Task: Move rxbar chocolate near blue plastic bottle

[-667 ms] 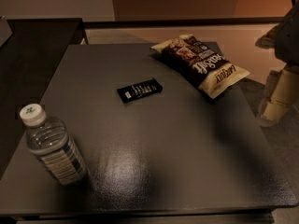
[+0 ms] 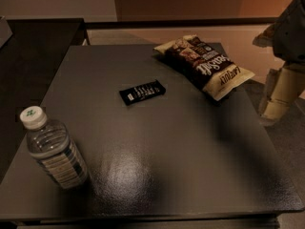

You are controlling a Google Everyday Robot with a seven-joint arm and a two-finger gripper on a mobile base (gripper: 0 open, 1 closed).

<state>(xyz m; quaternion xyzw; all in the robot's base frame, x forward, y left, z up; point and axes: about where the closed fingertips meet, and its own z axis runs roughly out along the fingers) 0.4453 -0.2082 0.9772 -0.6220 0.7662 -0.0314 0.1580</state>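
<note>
The rxbar chocolate [image 2: 142, 92], a small flat black wrapper with white lettering, lies on the dark table [image 2: 181, 171] a little behind its middle. The blue plastic bottle [image 2: 53, 151], clear and ribbed with a white cap and striped label, stands upright at the table's front left. My gripper [image 2: 277, 101], cream-coloured, hangs off the table's right edge, well to the right of the bar and far from the bottle. It holds nothing that I can see.
A brown-and-cream chip bag [image 2: 205, 65] lies at the table's back right, between the gripper and the bar. A darker counter [image 2: 33, 51] adjoins the table at the left. Floor lies beyond the right edge.
</note>
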